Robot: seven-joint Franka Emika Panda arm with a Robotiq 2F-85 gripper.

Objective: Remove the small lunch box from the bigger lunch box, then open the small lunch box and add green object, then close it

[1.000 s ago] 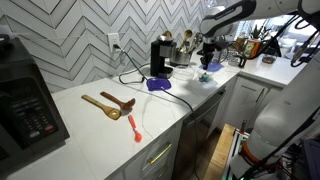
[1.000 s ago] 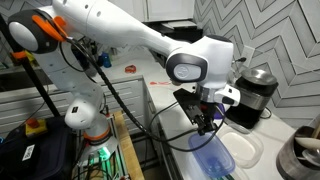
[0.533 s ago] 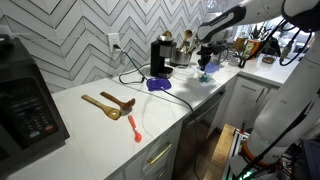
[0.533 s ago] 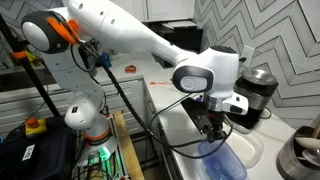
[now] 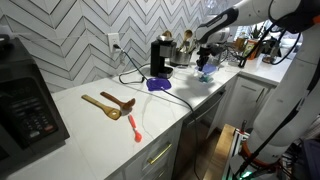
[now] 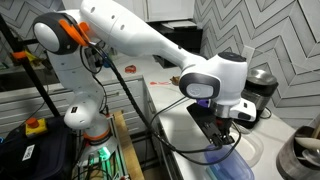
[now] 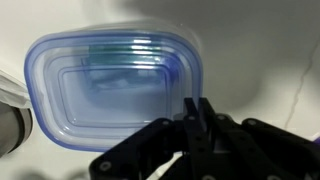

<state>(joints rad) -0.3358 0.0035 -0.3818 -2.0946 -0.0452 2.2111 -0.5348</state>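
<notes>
In the wrist view the gripper (image 7: 195,118) is seen with its fingers clenched together. The edge of a translucent blue lid is between them. It is poised over the near rim of the bigger lunch box (image 7: 60,110), a translucent container resting on the white countertop (image 5: 80,122). A darker blue shape is visible through the plastic and is taken to be something inside the container, under the lid.

The closing step is judged to be in hand: the held lid has not yet been set down on the container. For the next move, the jaws would have to lower the lid onto the container and release it. The green object shows through the plastic in the wrist view.

Farther along the counter, a purple item (image 5: 157,84) is seen by a black coffee machine (image 5: 160,58). Beyond these lie wooden utensils (image 5: 108,103), a red-orange utensil (image 5: 134,127) and a black microwave (image 5: 25,100). The kitchen is backed by a herringbone-tiled wall (image 5: 70,40).
</notes>
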